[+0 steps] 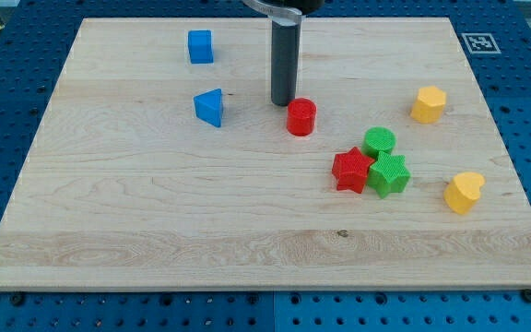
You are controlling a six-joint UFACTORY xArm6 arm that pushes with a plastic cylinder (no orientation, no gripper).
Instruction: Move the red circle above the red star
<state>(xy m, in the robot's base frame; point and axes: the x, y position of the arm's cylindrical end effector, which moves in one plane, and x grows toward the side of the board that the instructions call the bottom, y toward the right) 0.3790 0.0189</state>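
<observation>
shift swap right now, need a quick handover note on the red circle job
My tip sits just to the view's upper left of the red circle, close to it; contact cannot be told.
The red star lies to the circle's lower right, bunched with the green circle and green star.
Done: the circle is already higher in the view than the star, but off to its left.
Left: push the circle toward the view's right until it is directly above the star.
</observation>
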